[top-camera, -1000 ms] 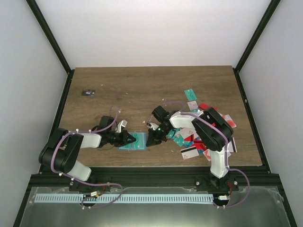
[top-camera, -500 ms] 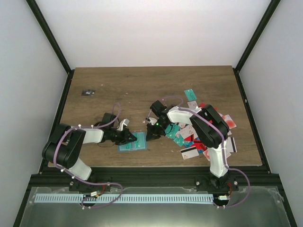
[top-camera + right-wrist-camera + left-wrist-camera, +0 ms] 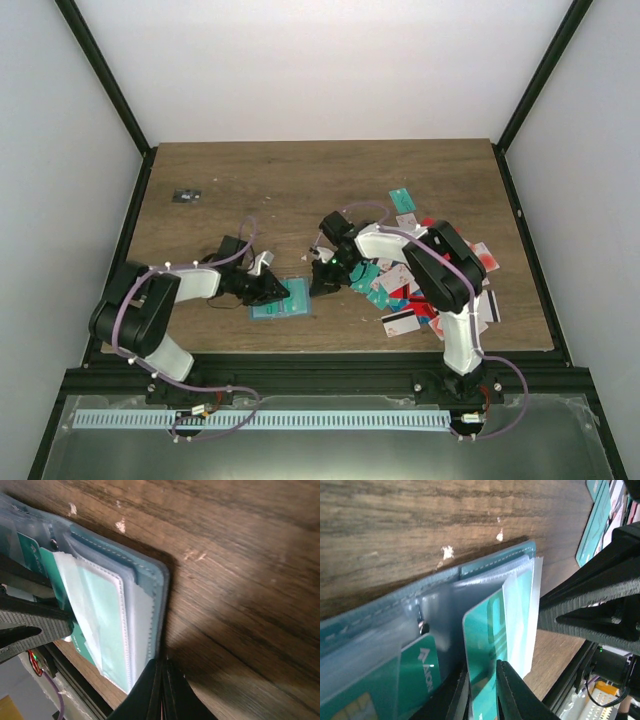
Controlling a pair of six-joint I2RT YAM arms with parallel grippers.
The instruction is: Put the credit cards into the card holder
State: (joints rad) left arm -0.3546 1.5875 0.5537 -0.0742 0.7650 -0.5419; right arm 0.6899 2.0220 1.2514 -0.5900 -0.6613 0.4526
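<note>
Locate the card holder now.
Top view: the card holder lies open near the front edge of the table, left of centre, between the left gripper and the right gripper.

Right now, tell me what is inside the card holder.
The card holder lies open on clear sleeves: one teal card stands partly out, a second teal card sits pocketed. Sleeves stacked beneath are covered.

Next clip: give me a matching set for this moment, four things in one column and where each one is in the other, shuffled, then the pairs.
Things
1. blue-grey folding card holder
2. heap of loose plastic credit cards
3. small black object with white marks
4. single teal plastic card

Places
A. far left, alone
B. between the fingers of the left gripper
C. lying open, near the front, left of middle
D. right side, spread out

Pairs: 1-C, 2-D, 3-A, 4-B
</note>
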